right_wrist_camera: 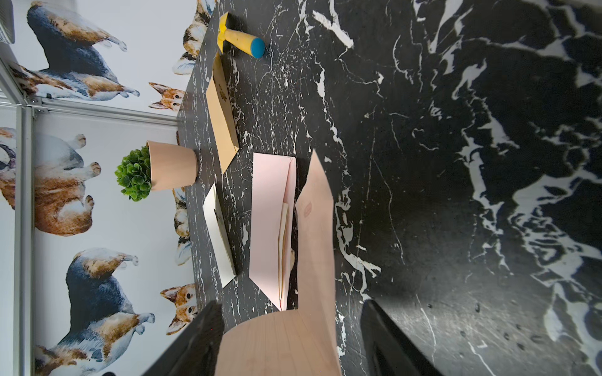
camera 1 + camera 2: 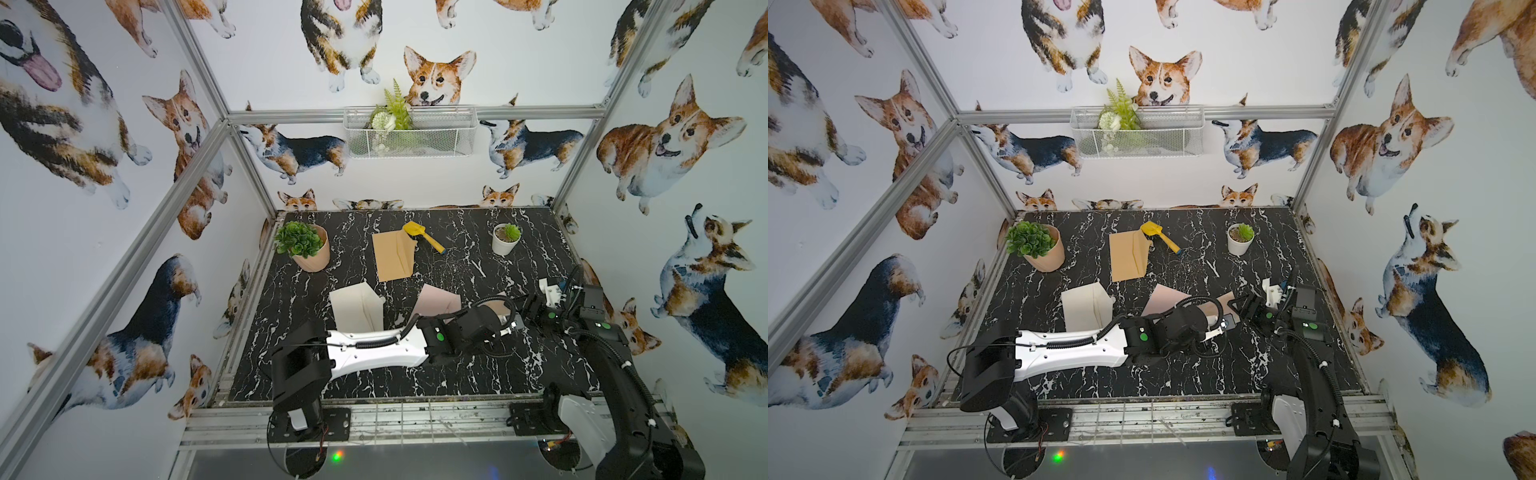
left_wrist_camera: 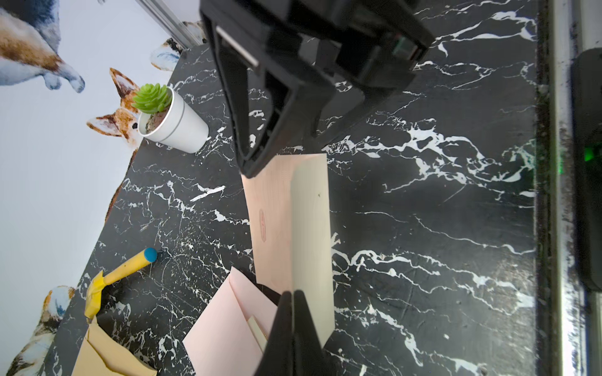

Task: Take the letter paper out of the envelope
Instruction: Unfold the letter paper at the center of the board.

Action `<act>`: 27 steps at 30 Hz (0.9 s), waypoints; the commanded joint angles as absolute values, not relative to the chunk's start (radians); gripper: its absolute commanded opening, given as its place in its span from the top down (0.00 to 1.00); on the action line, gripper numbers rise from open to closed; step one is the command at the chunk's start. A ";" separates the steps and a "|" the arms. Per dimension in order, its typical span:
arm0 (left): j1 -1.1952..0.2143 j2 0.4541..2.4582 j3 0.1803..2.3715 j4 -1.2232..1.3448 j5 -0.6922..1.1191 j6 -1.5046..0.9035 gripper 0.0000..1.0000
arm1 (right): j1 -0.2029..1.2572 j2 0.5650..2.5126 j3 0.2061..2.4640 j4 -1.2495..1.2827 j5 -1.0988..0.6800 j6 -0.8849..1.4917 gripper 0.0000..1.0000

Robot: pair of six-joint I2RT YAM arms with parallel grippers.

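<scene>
The pink envelope [image 2: 436,303] [image 3: 224,325] [image 1: 267,221] lies flat with its mouth open. A folded cream piece [image 1: 283,247] shows inside it. The letter paper [image 3: 286,221] [image 1: 312,234], a long peach sheet with a cream back and a red mark, is held in the air beside the envelope and outside it. My left gripper [image 3: 292,296] [image 2: 505,318] is shut on the end of the paper nearest the envelope. My right gripper [image 1: 293,338] [image 2: 530,305] is open at the paper's other end. Its fingers [image 3: 254,153] straddle the sheet, with a gap on each side.
A tan envelope [image 2: 392,255] and a yellow scoop [image 2: 422,237] lie further back. A white envelope [image 2: 357,307] lies left of the pink one. A leafy plant in a peach pot [image 2: 305,247] stands back left. A small white pot [image 2: 506,239] stands back right.
</scene>
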State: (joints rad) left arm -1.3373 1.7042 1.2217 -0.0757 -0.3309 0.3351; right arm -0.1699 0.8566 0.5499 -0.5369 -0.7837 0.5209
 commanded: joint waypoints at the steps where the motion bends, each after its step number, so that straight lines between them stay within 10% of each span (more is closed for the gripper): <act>1: -1.372 1.671 1.166 0.060 -0.391 0.388 1.00 | -0.131 0.857 0.550 -0.568 -0.773 0.506 0.30; 21: -1.455 1.598 1.027 0.221 -0.540 0.510 1.00 | -0.032 0.869 0.526 -0.544 -0.777 0.532 0.36; 27: -1.466 1.598 1.014 0.248 -0.553 0.502 1.00 | -0.032 0.840 0.522 -0.519 -0.784 0.560 0.83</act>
